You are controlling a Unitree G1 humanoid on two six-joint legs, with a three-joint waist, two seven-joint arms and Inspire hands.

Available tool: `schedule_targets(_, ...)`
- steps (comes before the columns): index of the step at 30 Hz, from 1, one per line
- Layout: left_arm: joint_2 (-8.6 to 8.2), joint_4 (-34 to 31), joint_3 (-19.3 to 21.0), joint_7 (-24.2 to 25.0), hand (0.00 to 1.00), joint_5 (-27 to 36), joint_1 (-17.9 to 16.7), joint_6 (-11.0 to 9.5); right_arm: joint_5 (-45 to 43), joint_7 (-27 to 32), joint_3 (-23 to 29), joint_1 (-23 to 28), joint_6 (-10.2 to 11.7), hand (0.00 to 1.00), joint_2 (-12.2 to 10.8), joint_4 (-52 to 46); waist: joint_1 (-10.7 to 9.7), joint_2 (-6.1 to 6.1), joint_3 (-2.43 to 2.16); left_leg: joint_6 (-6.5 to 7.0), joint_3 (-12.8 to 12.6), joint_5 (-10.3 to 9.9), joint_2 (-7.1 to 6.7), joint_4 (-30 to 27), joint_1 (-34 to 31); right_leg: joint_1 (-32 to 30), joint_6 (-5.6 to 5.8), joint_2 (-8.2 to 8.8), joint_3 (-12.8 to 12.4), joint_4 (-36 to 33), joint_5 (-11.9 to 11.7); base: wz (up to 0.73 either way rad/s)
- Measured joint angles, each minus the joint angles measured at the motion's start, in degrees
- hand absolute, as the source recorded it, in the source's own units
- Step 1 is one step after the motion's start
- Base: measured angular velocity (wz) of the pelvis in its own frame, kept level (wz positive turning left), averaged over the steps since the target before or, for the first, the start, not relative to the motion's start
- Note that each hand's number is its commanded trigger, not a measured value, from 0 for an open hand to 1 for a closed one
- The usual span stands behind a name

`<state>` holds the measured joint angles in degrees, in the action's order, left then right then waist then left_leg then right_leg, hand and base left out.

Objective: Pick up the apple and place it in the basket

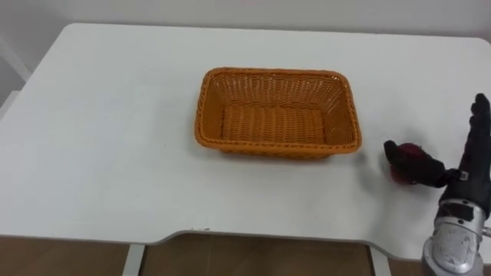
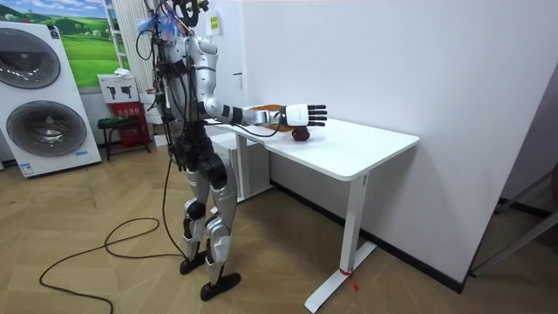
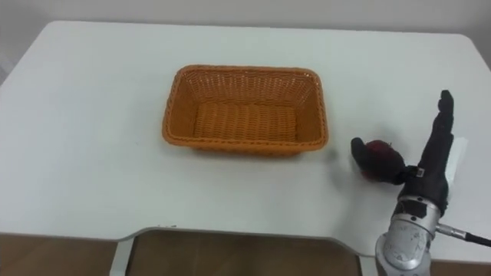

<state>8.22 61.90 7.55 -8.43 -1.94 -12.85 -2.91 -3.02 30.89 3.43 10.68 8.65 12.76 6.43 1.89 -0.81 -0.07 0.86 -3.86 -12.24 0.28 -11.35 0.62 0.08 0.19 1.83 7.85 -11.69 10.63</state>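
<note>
Above white table (image 1: 115, 153) hovers right hand (image 1: 466, 178), fingers (image 1: 479, 123) straight, thumb touching apple (image 1: 414, 152).

The table (image 1: 100, 138) is plain white. The basket (image 1: 212, 106) on it is orange, with a tight woven pattern. At the basket's four o'clock the apple (image 1: 414, 152) is dark red. At the apple's three o'clock the right hand (image 1: 472, 157) is black, its wrist silver-grey.

A dark red apple (image 1: 413, 151) rests on the white table (image 1: 115, 115) (right of the orange basket (image 1: 276, 73)).
</note>
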Motion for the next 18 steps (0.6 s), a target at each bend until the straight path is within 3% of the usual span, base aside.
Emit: schedule_targets(18, 0.08, 0.0, 0.0, -0.8, 0.0, -1.0, -0.7, 0.0, -6.6, -4.5, 0.0, 0.1, 0.0, 0.0, -0.2, 8.6, -0.1, -0.81, 0.07, 0.01, 0.0, 0.0, -0.04, 0.0, 0.0, 0.1, 0.0, 0.02, 0.0, 0.0, 0.0, 0.0)
